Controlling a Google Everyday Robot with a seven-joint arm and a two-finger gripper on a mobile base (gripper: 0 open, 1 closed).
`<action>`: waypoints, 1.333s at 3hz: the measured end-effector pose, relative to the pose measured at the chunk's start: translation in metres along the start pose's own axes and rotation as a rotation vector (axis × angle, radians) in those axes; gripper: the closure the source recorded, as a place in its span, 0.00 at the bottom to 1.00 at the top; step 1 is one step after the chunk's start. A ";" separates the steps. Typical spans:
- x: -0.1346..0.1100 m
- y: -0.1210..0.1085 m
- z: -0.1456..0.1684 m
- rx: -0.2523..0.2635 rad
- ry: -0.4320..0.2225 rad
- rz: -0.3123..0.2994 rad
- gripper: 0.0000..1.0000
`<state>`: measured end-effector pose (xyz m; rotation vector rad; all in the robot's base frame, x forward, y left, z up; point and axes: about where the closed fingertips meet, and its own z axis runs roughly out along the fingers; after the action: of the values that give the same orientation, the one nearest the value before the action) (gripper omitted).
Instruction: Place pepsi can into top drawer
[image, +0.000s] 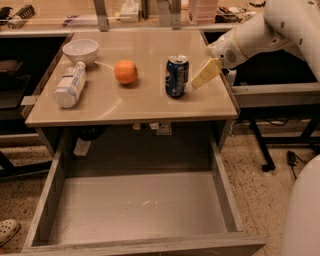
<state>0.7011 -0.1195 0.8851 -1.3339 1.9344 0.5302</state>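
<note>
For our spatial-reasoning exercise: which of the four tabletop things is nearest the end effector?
The pepsi can, with the end effector just to its right. The orange, white bottle and bowl all sit farther left.

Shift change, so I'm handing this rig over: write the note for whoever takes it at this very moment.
Pincer: low over the right side of the table, tip close beside the pepsi can on its right in the camera view, not around it.
Pepsi can: upright on the table, ungrasped.
Top drawer: pulled open below the tabletop, bottom bare.
Done: drawer open, pincer brought to the can.
Left: grasp the can, lift it, lower it into the drawer, release.
Leave alone: orange, bowl, white bottle lying on its side.
</note>
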 end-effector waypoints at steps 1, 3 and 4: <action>0.002 -0.001 0.006 -0.001 -0.007 0.001 0.00; -0.008 -0.014 0.053 -0.057 -0.105 0.053 0.00; -0.008 -0.014 0.053 -0.057 -0.105 0.053 0.00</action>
<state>0.7333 -0.0838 0.8574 -1.2675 1.8854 0.6723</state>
